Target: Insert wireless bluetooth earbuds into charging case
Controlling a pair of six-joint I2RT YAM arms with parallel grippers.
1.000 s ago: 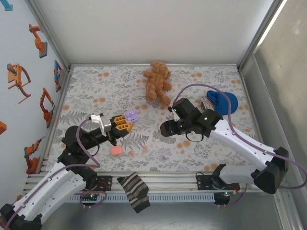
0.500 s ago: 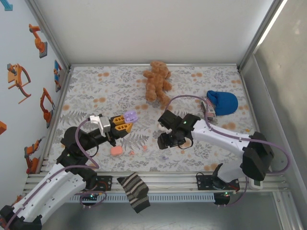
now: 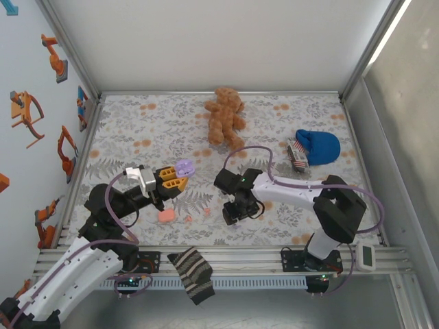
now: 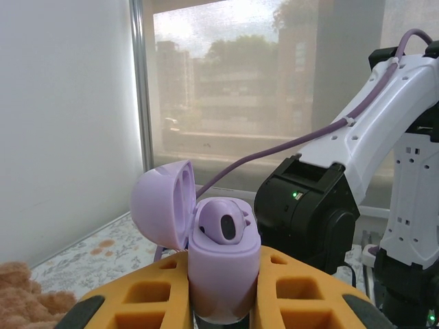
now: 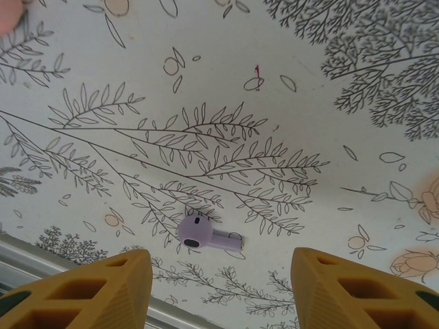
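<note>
Pincer on right arm (image 5: pixel 219 281) points down, agape over earbud (image 5: pixel 195 232); left pincer (image 4: pixel 225 301) clamps case (image 4: pixel 223 255)

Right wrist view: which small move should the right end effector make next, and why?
Probably ease the right end effector down and slightly forward until its open fingers straddle the lilac earbud. That earbud lies untouched on the tablecloth, just ahead of the gap between them. The left end effector holds the lilac case, lid open, a second earbud seated.

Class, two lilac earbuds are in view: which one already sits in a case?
The earbud in the open lilac case held by the left gripper; the other earbud lies loose on the tablecloth.
</note>
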